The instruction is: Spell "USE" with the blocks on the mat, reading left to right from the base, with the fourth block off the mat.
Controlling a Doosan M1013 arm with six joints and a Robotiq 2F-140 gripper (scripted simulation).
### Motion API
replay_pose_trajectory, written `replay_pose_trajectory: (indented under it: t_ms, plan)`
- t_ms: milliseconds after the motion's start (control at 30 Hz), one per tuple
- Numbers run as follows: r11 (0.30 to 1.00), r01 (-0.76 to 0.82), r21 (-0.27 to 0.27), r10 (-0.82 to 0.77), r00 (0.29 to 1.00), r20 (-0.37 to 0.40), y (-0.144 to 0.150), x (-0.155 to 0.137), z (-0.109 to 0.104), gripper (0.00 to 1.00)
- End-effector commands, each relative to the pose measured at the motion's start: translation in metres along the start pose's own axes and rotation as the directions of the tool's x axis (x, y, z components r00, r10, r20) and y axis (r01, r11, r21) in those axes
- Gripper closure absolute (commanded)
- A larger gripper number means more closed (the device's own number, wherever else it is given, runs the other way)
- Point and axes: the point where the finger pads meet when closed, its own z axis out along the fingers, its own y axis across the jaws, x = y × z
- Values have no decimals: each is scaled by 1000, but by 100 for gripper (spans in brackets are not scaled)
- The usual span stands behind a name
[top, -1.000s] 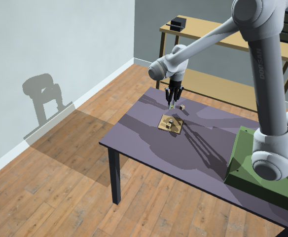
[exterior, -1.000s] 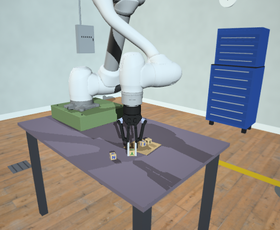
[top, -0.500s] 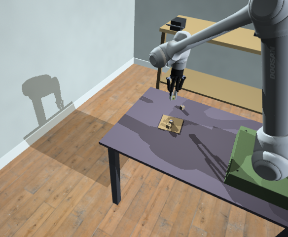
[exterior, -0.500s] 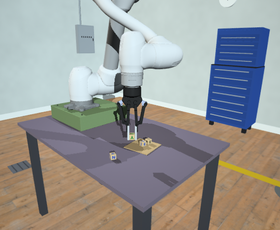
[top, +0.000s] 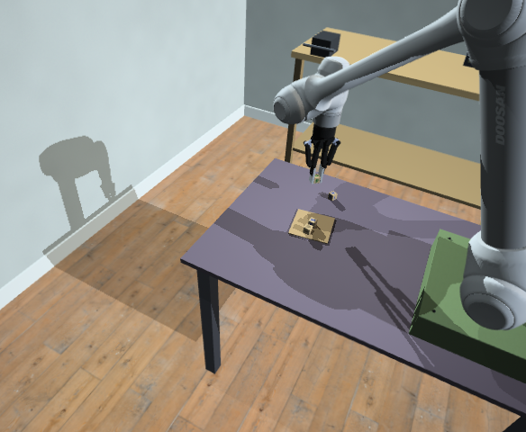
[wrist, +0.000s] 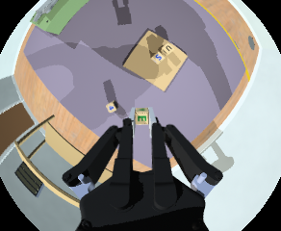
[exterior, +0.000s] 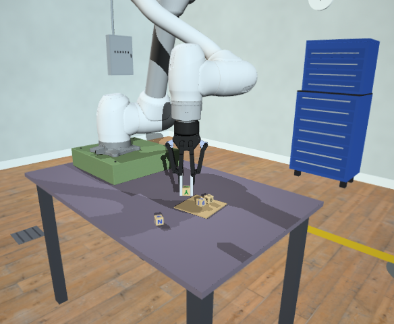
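My gripper (top: 316, 176) is shut on a wooden block with green letters (exterior: 187, 191). It holds the block above the purple table, just beyond the side of the mat that faces the wooden bench. The block also shows between the fingers in the wrist view (wrist: 142, 117). The tan mat (top: 316, 227) lies flat and carries two blocks with a blue S and a dark U, touching or nearly touching. A fourth block (exterior: 158, 219) lies off the mat on the table, with a blue N on its side. Its top letter is too small to read.
The green robot base (exterior: 120, 162) stands at one end of the table. The table's far edge (top: 300, 167) is close behind the gripper. A wooden bench (top: 421, 69) stands beyond it. A blue tool cabinet (exterior: 333, 108) stands on the floor.
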Motion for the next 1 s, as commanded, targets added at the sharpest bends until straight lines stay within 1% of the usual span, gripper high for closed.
replay_pose_trajectory:
  t_ms: [0, 167, 367, 433, 500, 567, 667, 967]
  plan:
    - [990, -139, 1, 139, 990, 1, 4, 17, -1, 87]
    - [951, -308, 0, 308, 951, 1, 9, 39, -2, 87]
    - [867, -498, 0, 498, 867, 1, 13, 66, -3, 87]
    - [867, -498, 0, 498, 867, 1, 13, 66, -3, 87]
    - [801, -598, 0, 598, 801, 1, 14, 81, -4, 87]
    - [775, -632, 0, 632, 775, 1, 15, 86, -4, 87]
    - [718, -696, 0, 696, 718, 1, 16, 97, -4, 87]
    - [710, -704, 0, 704, 710, 1, 16, 99, -4, 87]
